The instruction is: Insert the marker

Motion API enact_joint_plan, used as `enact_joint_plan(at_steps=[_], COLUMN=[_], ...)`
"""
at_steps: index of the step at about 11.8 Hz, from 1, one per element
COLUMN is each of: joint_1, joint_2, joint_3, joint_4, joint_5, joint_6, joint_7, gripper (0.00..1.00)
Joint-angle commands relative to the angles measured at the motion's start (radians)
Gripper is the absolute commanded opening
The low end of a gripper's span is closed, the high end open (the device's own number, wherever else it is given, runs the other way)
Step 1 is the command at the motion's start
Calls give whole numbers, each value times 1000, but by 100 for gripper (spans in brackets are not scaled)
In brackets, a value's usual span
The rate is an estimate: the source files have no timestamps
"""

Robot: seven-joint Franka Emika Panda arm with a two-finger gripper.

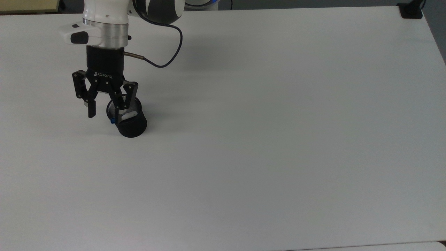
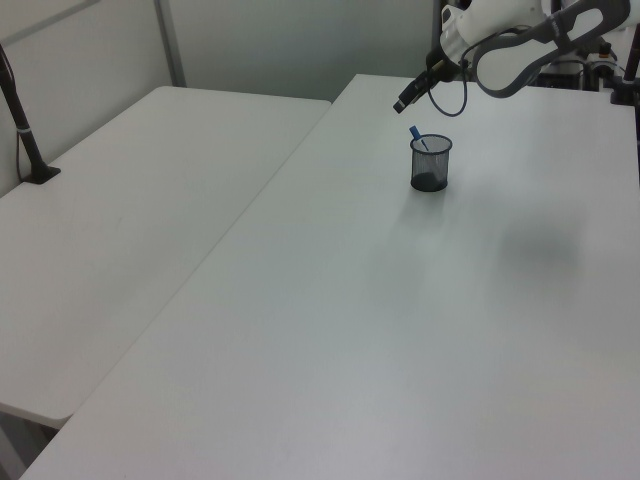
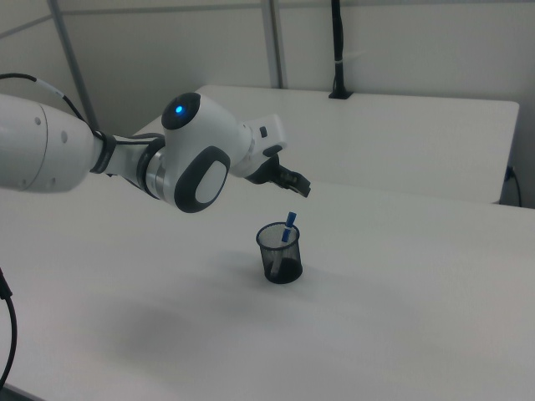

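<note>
Finding: the slim white-barrelled marker with a blue cap stands inside the black mesh cup, leaning against the cup's rim with its blue end just clear of the top. Its long axis runs steeply up and tilted, not vertical.

The black two-finger gripper hangs directly above the cup with its fingers spread wide, gripping nothing. In the left view the gripper sits above the cup and apart from the marker, which lies straight below it.

Judgement: insertion appears complete; the next move is probably a straight lift away from the cup, which should clear the marker's protruding end.

Legible marking: "ROBOTIQ" in white on the gripper body. The cup rests on the plain white table.
</note>
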Motion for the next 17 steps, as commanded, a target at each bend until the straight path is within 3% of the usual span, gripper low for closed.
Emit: enact_joint_plan(at_steps=[1, 2, 5, 8, 10, 17], joint_1=[18, 46, 82, 153, 149, 136], joint_2=[-77, -111, -104, -122, -174, -174], joint_3=[8, 8, 17, 14, 12, -2], joint_4=[-13, 29, 312, 358, 366, 374], joint_5=[14, 14, 21, 19, -6, -8], joint_6=[-123, -291, -967, -1273, -1331, -1284], joint_7=[112, 140, 150, 140, 139, 146], gripper=[94, 100, 100, 100, 100, 100])
